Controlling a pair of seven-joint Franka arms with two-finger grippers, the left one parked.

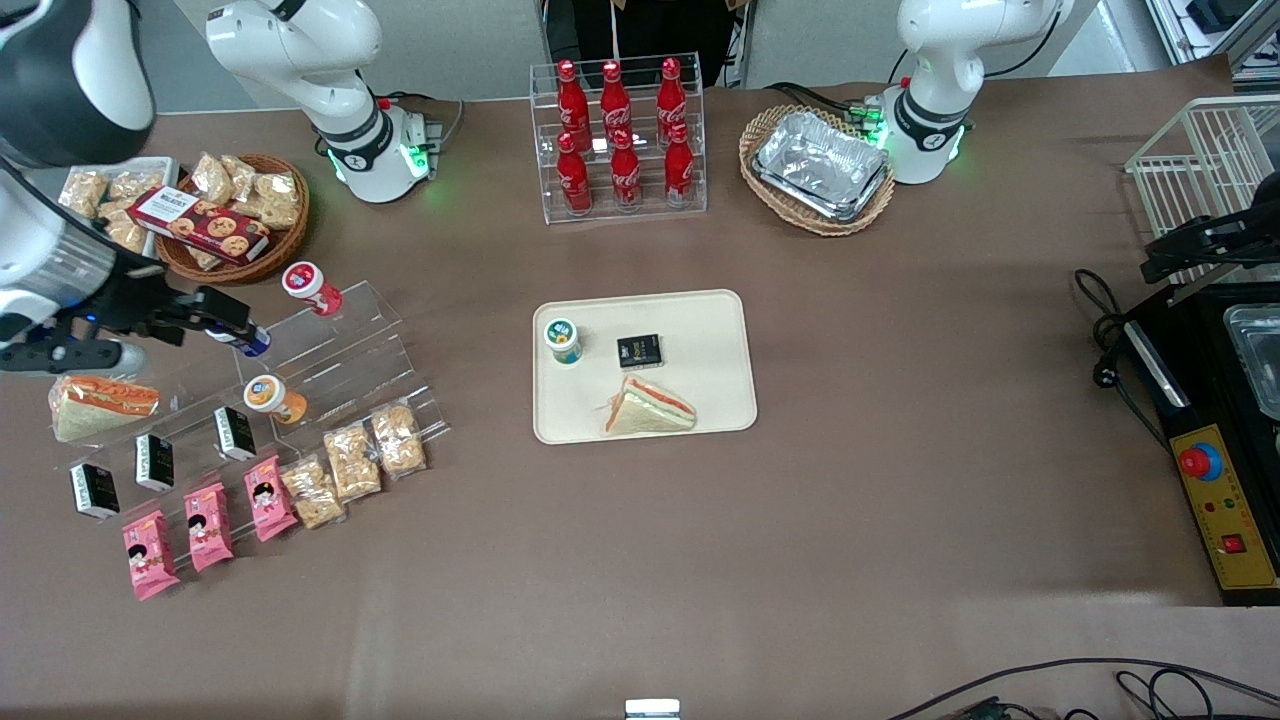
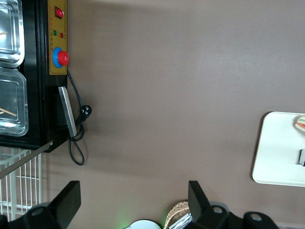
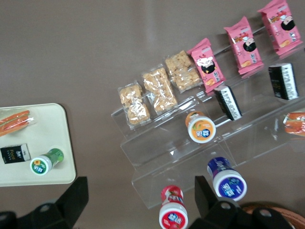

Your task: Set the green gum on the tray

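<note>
As the task concerns the tray (image 1: 712, 335), all pos. below are ref'd to it, nearest the front camera first.

1. Nearest rim: a wrapped triangular sandwich (image 1: 650, 408) lies on the tray by the edge closest to the front camera.
2. Mid-tray: a small black packet (image 1: 639, 350) lies flat, farther from the camera than the sandwich.
3. Task item: the green gum (image 1: 563, 340) stands on the tray, just beside the black packet, at the tray corner toward the working arm's end of the table. It appears upright, long axis vertical, lid up, and sits inside the rim w/ nothing touching it.
4. Tool: the gripper (image 1: 228, 322) is off the tray, well apart from it toward the working arm's end, above the clear acrylic rack (image 1: 340, 350) and near the blue-capped bottle (image 1: 245, 340). In the right wrist view the fingers (image 3: 76, 195) are spread wide w/ nothing between them.
5. Farthest: a clear stand of red cola bottles (image 1: 620, 140) is farther from the camera than the tray.

Key relation: gum lies tray-ward of the gripper, not under it, w/ bare table between rack and tray. Judgement: placement looks complete. Any coming move would be a retreat, needing no re-approach to the gum. Risk is low: only clipping the rack bottles below the gripper.
</note>
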